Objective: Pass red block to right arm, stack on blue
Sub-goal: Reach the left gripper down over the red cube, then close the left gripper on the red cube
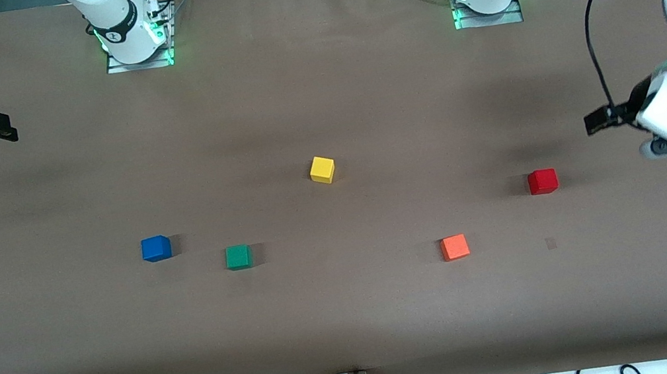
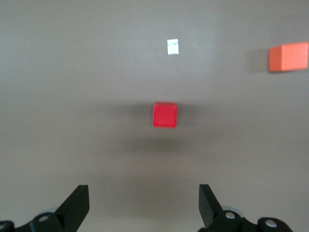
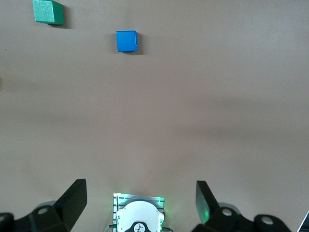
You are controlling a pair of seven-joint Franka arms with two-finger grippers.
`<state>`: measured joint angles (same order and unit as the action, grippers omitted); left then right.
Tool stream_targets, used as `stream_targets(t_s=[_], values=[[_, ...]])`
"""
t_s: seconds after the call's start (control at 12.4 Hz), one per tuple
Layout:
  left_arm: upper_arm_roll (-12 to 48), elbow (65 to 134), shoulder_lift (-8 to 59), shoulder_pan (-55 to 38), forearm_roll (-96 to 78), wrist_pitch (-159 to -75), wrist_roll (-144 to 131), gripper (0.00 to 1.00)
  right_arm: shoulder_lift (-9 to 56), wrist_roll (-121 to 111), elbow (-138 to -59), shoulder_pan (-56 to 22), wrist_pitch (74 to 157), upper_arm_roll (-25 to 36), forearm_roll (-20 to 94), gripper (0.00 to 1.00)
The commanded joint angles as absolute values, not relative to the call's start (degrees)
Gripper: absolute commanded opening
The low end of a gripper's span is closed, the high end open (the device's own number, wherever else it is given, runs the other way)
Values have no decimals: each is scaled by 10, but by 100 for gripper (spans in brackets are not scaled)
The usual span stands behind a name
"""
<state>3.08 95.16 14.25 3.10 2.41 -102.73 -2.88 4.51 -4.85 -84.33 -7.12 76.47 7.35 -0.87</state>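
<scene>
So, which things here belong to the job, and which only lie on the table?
Job: red block, blue block, left gripper open above the table, right gripper open, waiting.
Lying about: yellow block, green block, orange block.

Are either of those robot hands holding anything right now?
Nothing is held. The left gripper hangs open above the red block; the right gripper waits open, empty.

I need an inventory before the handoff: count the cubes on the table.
5, none visibly hidden: red block toward the left arm's end, orange cube nearer the camera, yellow cube mid-table, green cube, blue cube toward the right arm's end.
</scene>
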Motion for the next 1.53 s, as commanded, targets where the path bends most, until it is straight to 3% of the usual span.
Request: stream_targets(t_s=[0.0,0.48,1.05,1.37,1.45], values=[[34,989,163,32,37,-1118,-18,100,40,-48,-847,-68,770,72,-1,100],[37,1153,190,26,37,-1361,-19,100,44,-49,-846,-68,774,72,-1,100],[36,1188,279,27,58,-1513,-19,100,62,-47,-819,-69,773,71,0,100],[36,1188,301,28,60,-1523,-19,100,63,-40,-819,-75,777,69,1,100],[36,1189,301,29,60,-1522,-19,66,66,-40,-819,-75,777,69,1,100]])
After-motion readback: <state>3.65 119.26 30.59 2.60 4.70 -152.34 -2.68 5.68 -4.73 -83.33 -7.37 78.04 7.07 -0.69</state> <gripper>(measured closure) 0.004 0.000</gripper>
